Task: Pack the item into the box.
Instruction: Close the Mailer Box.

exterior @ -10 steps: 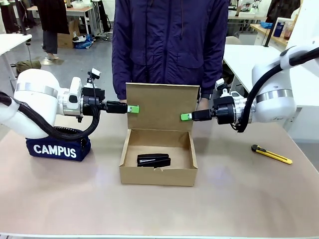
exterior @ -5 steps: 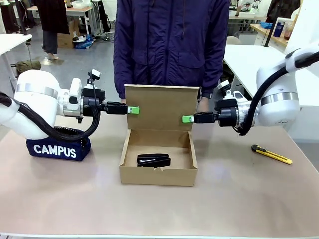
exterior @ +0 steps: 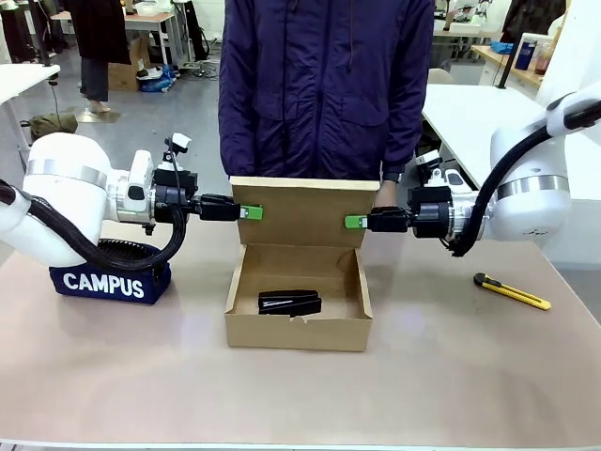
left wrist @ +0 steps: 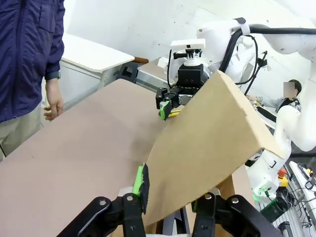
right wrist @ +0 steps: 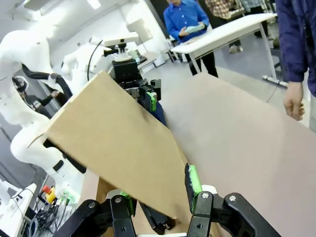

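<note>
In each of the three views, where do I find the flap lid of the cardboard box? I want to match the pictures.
Front view: the flap lid is at the centre, just above the open box.
Left wrist view: the flap lid is the brown panel rising from bottom centre to the upper right.
Right wrist view: the flap lid slopes across the left and centre.
Shared landmark: the person's dark blue jacket, upper left and top right in the wrist views.

Bright, even indoor light is falling from overhead, leaving only soft, faint shadows around the box (exterior: 299, 334) on the table (exterior: 451, 376) in the front view. Both wrist views are bending straight lines near their edges. A ceiling lamp (right wrist: 92, 4) is glaring in the right wrist view, and distant backgrounds are looking slightly soft.
</note>
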{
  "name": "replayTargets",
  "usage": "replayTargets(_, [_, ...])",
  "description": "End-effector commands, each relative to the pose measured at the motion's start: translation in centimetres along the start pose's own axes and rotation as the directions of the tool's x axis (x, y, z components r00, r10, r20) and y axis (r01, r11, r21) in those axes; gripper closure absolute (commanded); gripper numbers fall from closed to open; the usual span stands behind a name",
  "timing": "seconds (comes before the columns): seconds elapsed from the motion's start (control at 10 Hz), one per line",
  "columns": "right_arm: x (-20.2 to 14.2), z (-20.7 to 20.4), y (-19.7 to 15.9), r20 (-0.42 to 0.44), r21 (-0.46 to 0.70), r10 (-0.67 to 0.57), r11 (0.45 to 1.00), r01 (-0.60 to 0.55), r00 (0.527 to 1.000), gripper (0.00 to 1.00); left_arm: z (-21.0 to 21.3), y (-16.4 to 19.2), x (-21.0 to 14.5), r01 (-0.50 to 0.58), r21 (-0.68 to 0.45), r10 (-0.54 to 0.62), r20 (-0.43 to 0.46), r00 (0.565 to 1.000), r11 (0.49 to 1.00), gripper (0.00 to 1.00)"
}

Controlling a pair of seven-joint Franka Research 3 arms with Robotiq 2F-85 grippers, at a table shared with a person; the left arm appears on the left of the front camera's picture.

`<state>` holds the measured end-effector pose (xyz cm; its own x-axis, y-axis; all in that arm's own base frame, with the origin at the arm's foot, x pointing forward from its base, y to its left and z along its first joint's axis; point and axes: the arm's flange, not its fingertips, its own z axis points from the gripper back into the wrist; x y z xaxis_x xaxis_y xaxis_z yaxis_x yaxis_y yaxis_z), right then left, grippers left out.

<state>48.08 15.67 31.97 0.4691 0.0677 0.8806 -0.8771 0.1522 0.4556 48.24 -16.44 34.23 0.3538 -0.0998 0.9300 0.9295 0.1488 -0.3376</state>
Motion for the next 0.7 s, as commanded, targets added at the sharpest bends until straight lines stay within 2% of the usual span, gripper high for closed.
replayTargets(0.0, [-0.63, 0.07, 0.64, 0.044, -0.019, 0.011, 1.000, -0.010, 0.999, 0.48, 0.21, -0.82, -0.34, -0.002, 0.013, 0.002, 0.028, 1.000, 1.000, 0.55])
replayTargets(0.1, [0.00, 0.00, 0.00, 0.000, 0.000, 0.000, 1.000, 0.000, 1.000, 0.48, 0.00, 0.00, 0.00, 0.000, 0.000, 0.000, 0.000, 1.000, 1.000, 0.55])
replayTargets(0.6, [0.00, 0.00, 0.00, 0.000, 0.000, 0.000, 1.000, 0.000, 1.000, 0.48, 0.00, 0.00, 0.00, 0.000, 0.000, 0.000, 0.000, 1.000, 1.000, 0.55])
